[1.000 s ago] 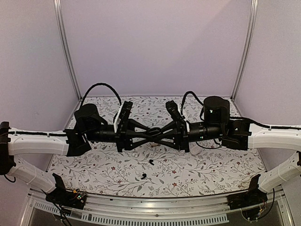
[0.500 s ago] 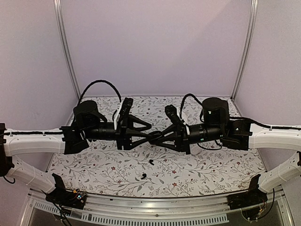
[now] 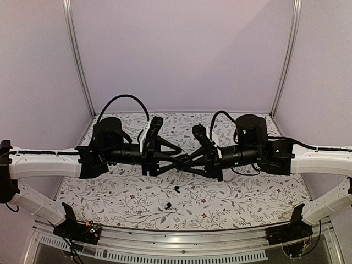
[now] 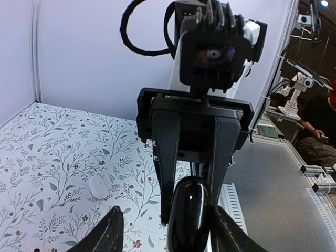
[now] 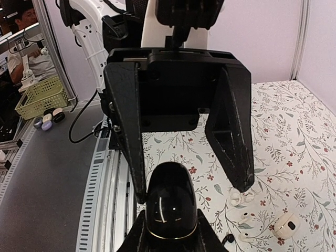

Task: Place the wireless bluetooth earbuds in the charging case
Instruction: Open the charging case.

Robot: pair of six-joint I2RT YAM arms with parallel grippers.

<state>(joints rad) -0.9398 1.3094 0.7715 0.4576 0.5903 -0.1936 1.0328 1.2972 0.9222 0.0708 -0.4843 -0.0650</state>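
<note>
Gleaming black case (image 5: 170, 202), apparently closed.

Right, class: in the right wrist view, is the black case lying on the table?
No: the black case is gripped between the right arm's fingers, raised above the table.

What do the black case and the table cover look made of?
The black case: probably hard glossy plastic, with sharp highlights and a thin gold-looking seam line. The table cover: matte printed sheet with floral pattern, no glare; fabric or paper unclear.
</note>
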